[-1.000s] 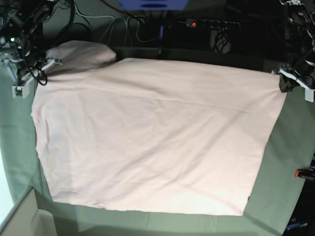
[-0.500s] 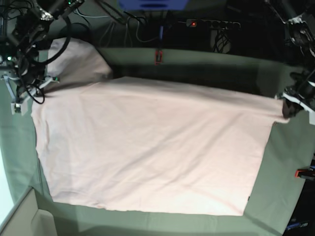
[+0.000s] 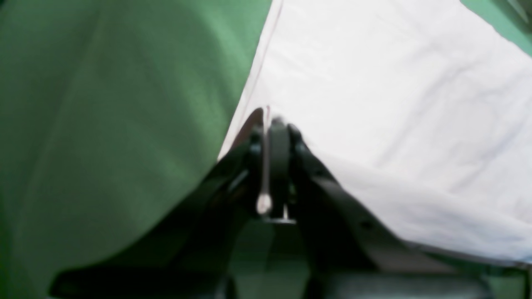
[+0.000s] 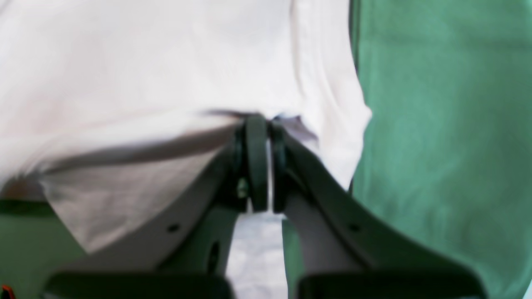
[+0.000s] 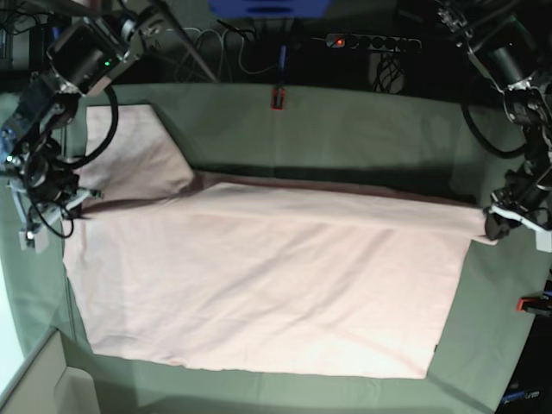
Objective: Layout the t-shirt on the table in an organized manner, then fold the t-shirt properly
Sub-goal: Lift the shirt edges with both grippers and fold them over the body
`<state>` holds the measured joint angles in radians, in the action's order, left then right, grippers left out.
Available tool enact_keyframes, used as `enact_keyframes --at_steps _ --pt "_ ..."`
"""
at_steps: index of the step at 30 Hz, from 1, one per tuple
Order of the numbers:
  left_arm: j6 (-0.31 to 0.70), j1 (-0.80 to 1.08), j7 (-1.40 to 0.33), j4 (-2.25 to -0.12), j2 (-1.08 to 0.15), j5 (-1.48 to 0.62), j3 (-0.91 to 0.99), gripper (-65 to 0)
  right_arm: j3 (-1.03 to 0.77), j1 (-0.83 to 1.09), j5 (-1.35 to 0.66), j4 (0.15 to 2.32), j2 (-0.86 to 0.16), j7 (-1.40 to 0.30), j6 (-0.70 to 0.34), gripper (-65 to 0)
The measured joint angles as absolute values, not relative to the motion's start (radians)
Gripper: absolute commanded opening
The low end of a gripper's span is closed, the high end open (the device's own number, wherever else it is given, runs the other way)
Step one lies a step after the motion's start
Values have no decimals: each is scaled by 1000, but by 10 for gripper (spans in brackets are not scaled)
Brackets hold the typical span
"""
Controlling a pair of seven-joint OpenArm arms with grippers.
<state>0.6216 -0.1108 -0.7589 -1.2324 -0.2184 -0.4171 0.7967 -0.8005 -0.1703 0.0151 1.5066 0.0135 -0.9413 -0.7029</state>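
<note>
1. Two hands pinch the far edge of the t-shirt point(image 5: 259, 276), one at each end, and hold that edge slightly raised above the desk point(image 5: 345, 129).
2. Left hand point(image 5: 498, 222), at the right of the base view: its fingers are pressed together on a corner of pink cloth, which the left wrist view shows coming out between the black pads point(image 3: 279, 149).
3. Right hand point(image 5: 73, 203), at the left of the base view: its fingers are likewise clamped on the fabric beside the sleeve, with cloth bunched at the tips point(image 4: 255, 158) in the right wrist view.
4. Most of the shirt lies flat on the green desk cloth, plain side up, with its near edge close to the desk's near side.
5. One short sleeve point(image 5: 138, 151) spreads toward the far left corner.
6. One red clamp point(image 5: 277, 97) sits at the desk's far edge, another point(image 5: 533, 304) at its right edge.
</note>
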Motion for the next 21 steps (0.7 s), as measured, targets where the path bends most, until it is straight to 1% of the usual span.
enact_keyframes --at_steps 6,10,14,17,21 --pt "625 -199 -756 -1129 -228 -423 796 -642 -721 -246 15 1399 -33 -931 -702 -650" --pt "621 -259 -754 -1048 -250 -418 798 -641 -712 -286 11 1340 -49 -930 -702 -650" --pt "621 -295 -752 -1014 -247 -414 797 -641 -712 -308 18 1311 -53 -858 -702 -650" --pt "622 -312 -757 -1014 -244 -336 797 -641 -710 -310 11 1288 -66 -819 -702 -650" --pt "620 -344 -753 -1013 -239 -271 799 -641 -712 -320 19 1226 -68 -813 -702 -650"
